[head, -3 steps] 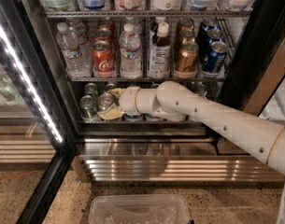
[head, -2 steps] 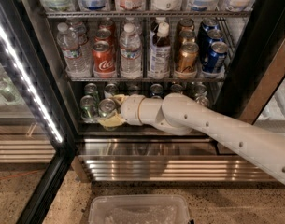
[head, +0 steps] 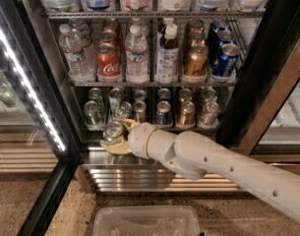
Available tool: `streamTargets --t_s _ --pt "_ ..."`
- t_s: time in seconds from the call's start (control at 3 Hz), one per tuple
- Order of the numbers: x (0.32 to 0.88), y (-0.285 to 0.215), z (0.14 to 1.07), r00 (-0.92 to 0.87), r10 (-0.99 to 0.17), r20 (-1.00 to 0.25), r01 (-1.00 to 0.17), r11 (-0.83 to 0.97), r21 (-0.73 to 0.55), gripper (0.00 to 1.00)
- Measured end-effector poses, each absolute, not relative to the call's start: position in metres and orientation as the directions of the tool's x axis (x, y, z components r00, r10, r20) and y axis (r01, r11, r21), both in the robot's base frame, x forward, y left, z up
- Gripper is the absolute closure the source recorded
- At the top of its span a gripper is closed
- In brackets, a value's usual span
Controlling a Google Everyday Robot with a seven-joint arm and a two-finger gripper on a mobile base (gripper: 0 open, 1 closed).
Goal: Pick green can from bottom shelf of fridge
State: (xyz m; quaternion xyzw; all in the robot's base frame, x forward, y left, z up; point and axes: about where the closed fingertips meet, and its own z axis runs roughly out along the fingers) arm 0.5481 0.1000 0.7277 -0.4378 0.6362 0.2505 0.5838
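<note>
My gripper (head: 119, 134) is shut on the green can (head: 112, 132), which shows a silver top and a pale green body. It holds the can tilted, just in front of the left end of the bottom shelf (head: 189, 128) and over the ribbed steel base (head: 139, 178) of the fridge (head: 253, 82). The white arm reaches in from the lower right. Other short cans still stand in the shelf's lanes: a green one (head: 92, 115), a blue one (head: 163, 114) and a gold-brown one (head: 186, 114).
The rack above holds water bottles (head: 136, 58), a red cola can (head: 108, 60), gold and blue cans. The open glass door with its bright LED strip (head: 26, 92) stands at the left. A clear plastic bin (head: 145, 222) sits on the speckled floor below.
The arm has drawn back toward the camera. The green can has come out of its lane with the gripper and now sits in front of the shelf edge.
</note>
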Motion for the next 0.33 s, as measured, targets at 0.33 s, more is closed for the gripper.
streamTargets --t_s 0.33 --pt "0.5481 0.1000 0.7277 0.065 -0.264 -0.962 -0.850 0.491 -0.192 1.00"
